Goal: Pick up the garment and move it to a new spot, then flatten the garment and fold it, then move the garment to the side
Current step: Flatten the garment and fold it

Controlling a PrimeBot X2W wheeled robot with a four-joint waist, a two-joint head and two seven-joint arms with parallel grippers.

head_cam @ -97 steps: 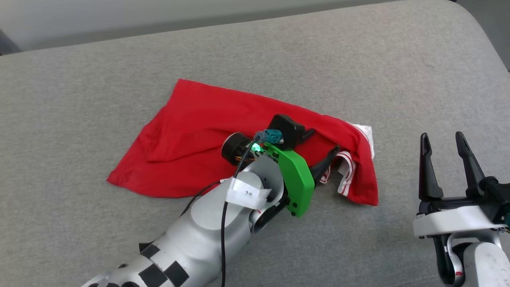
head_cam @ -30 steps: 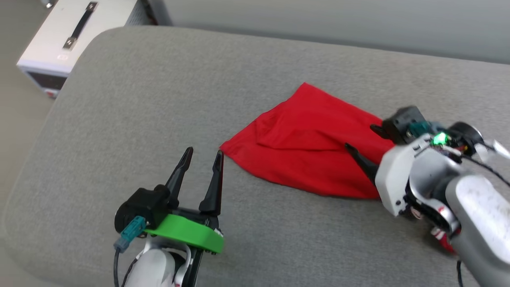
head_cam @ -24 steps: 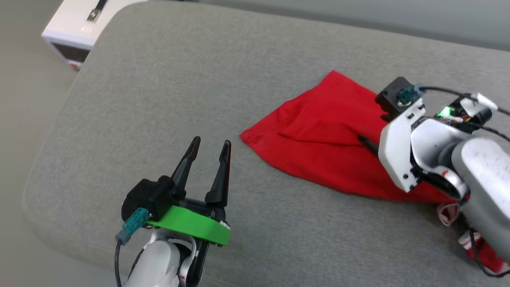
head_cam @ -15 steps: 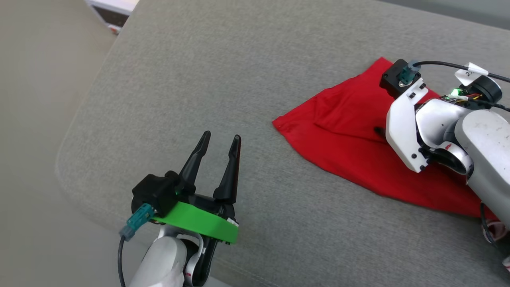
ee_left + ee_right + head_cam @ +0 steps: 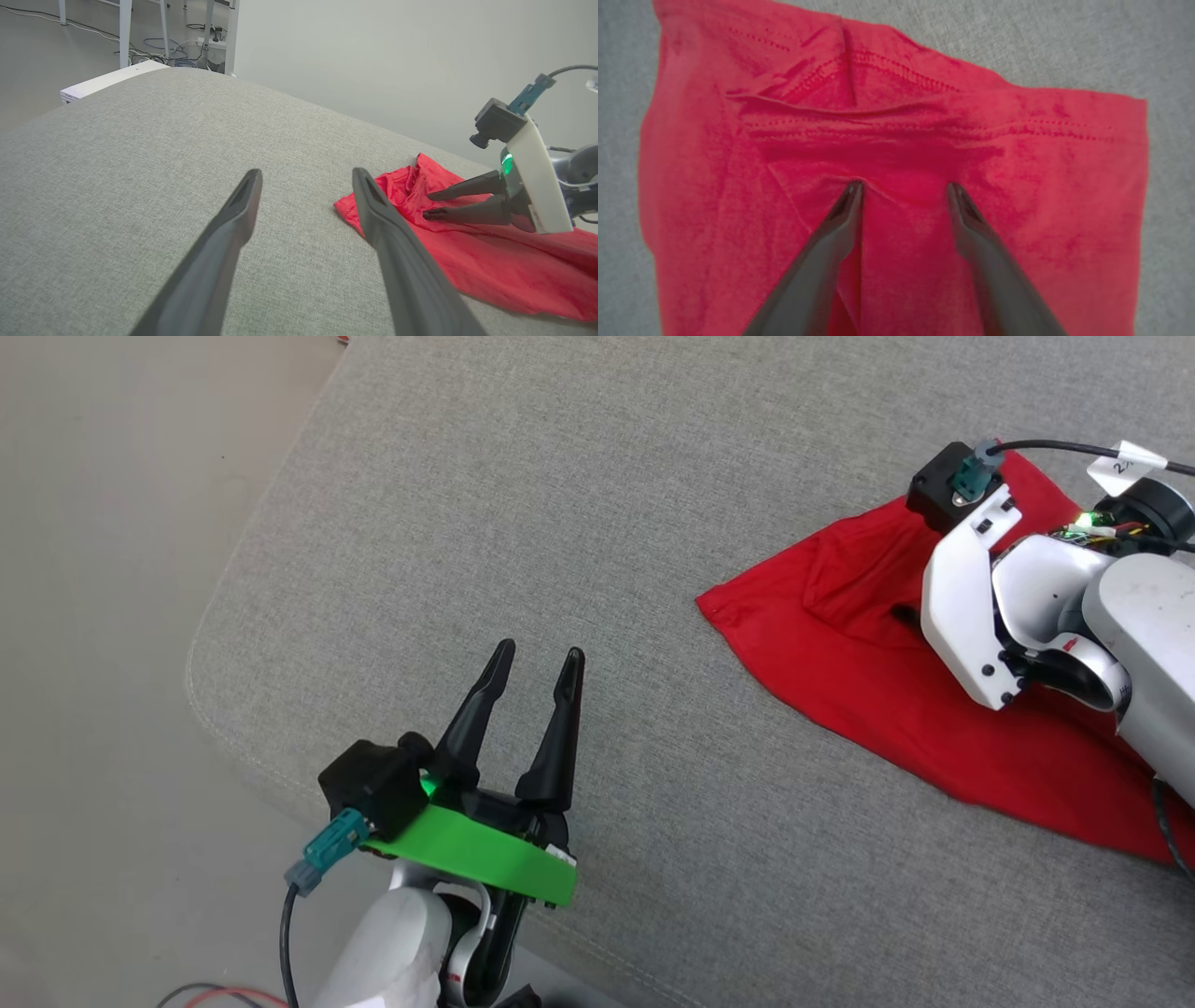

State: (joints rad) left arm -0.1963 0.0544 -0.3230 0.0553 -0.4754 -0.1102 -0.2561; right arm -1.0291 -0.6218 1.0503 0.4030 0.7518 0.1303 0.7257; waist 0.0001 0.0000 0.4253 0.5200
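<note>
While the left gripper [image 5: 541, 653] waits wide open over the grey cushion [image 5: 560, 476], the right gripper [image 5: 903, 186] has come down onto the garment [image 5: 868, 709], crumpled at the cushion's right; its parted fingertips dent the red cloth, nothing pinched yet; the pick-up looks about to begin.

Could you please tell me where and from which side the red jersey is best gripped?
Probably the raised crease beside the stitched hem of the red fabric jersey, pinched from above: it lies flat on the grey upholstered cushion, so only that ridge offers purchase.
</note>
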